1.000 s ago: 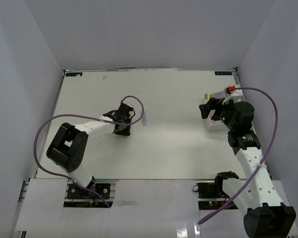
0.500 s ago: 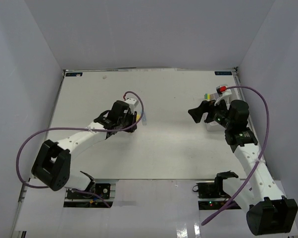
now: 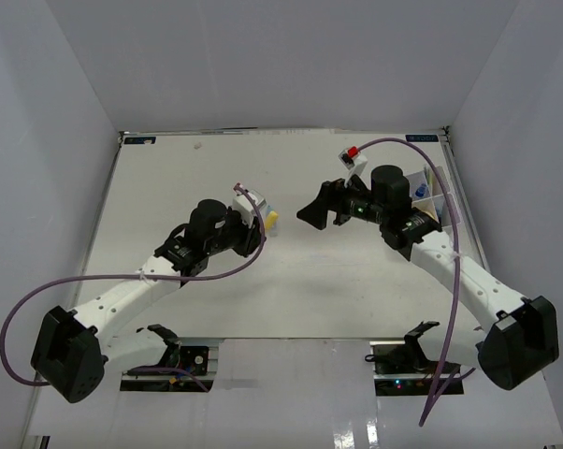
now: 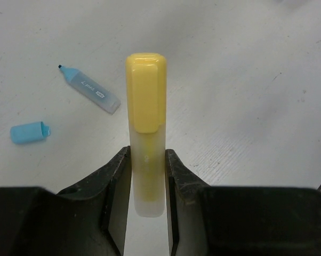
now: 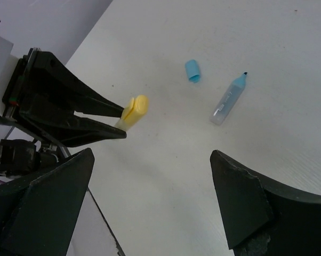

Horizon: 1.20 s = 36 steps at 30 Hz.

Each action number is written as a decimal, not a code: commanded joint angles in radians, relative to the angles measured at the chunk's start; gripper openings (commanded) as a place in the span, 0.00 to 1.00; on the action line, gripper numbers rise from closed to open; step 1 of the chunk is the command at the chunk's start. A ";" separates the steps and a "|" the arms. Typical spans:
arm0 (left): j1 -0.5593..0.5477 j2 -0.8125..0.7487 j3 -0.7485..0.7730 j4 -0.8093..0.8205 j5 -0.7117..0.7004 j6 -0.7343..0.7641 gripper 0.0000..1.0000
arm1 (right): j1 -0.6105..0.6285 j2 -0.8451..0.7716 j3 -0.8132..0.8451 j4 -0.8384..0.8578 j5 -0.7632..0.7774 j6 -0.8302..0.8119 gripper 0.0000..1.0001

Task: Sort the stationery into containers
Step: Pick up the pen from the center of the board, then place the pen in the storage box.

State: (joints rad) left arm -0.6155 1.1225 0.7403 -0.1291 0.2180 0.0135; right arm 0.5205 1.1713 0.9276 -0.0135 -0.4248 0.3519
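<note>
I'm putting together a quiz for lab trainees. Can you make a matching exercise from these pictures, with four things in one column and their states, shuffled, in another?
Things:
1. highlighter
2. blue marker
3. blue cap
4. right gripper

States:
A. open, holding nothing
B. lying uncapped
C. clamped in the left gripper
D. lying loose, apart from the marker

Pairs: 1-C, 2-B, 3-D, 4-A

The top camera looks down from high above and behind the yellow highlighter (image 3: 273, 222). The left wrist camera sits close at its tail end; the right wrist camera faces its cap from farther off. All three share it.
</note>
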 commanded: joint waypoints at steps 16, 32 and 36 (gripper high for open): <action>-0.033 -0.089 -0.022 0.055 0.004 0.068 0.20 | 0.179 0.275 0.229 0.044 -0.028 0.094 0.93; -0.039 -0.101 -0.027 0.060 -0.011 0.068 0.20 | 0.213 0.329 0.243 0.063 -0.020 0.113 0.25; -0.039 -0.101 -0.027 0.059 -0.022 0.066 0.24 | 0.213 0.323 0.234 0.060 -0.006 0.101 0.13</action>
State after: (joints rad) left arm -0.6502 1.0473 0.7151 -0.0875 0.2047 0.0742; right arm 0.7280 1.5066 1.1320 0.0067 -0.4412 0.4709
